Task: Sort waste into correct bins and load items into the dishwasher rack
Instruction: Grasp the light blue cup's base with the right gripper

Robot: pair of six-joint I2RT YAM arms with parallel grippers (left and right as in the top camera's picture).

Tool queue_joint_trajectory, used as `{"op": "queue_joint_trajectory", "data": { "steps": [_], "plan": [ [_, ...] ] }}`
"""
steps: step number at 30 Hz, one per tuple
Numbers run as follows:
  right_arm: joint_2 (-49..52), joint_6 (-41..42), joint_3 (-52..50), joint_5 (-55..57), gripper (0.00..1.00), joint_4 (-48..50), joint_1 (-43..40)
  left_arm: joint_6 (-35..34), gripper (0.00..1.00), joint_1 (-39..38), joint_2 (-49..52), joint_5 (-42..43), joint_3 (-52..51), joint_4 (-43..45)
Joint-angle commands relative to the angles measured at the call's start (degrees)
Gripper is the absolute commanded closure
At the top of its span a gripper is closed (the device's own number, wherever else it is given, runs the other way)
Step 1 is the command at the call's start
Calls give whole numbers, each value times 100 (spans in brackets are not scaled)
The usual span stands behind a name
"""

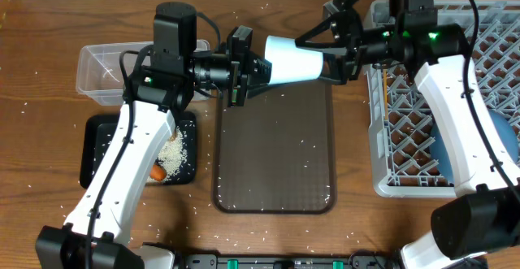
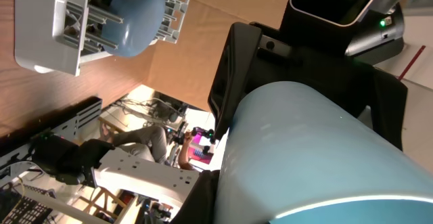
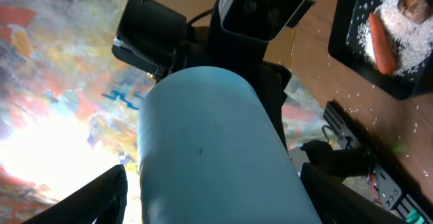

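A light-blue cup (image 1: 291, 59) (image 2: 318, 156) (image 3: 210, 149) hangs on its side above the brown tray, between both arms. My left gripper (image 1: 258, 67) is shut on the cup's wide rim; one dark finger (image 2: 206, 190) lies along its outer wall. The right gripper (image 1: 329, 62) (image 3: 213, 207) stands open around the cup's narrow end, a finger (image 3: 95, 197) apart from its side. A big blue plate (image 1: 487, 147) (image 2: 135, 14) stands in the grey dishwasher rack (image 1: 487, 33) (image 2: 61, 41). The black tray bin (image 1: 97, 151) (image 3: 352, 41) holds rice (image 1: 175, 151), a carrot (image 1: 158, 171) (image 3: 382, 41) and a brown lump (image 3: 414, 4).
A clear tub (image 1: 101, 70) sits at the back left beside the black tray. The flat brown serving tray (image 1: 276, 155) lies in the middle under the cup. Loose rice grains are scattered over the wooden table (image 1: 49, 139).
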Motion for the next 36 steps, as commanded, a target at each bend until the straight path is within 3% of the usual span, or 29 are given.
{"op": "queue_joint_trajectory", "data": {
  "steps": [1, 20, 31, 36],
  "plan": [
    [-17, 127, 7, -282, 26, 35, 173, 33, 94, -59, -81, -33, -7, -44],
    [-17, 212, 7, -284, 30, 35, 175, 55, 93, -59, -79, -96, -7, -44],
    [-20, 278, 7, -225, 35, 37, 136, 146, 56, -59, -79, -92, -7, -46],
    [-17, 273, 7, 229, 37, 37, -7, 404, 54, -26, -79, -164, -7, -46]
  ]
}}
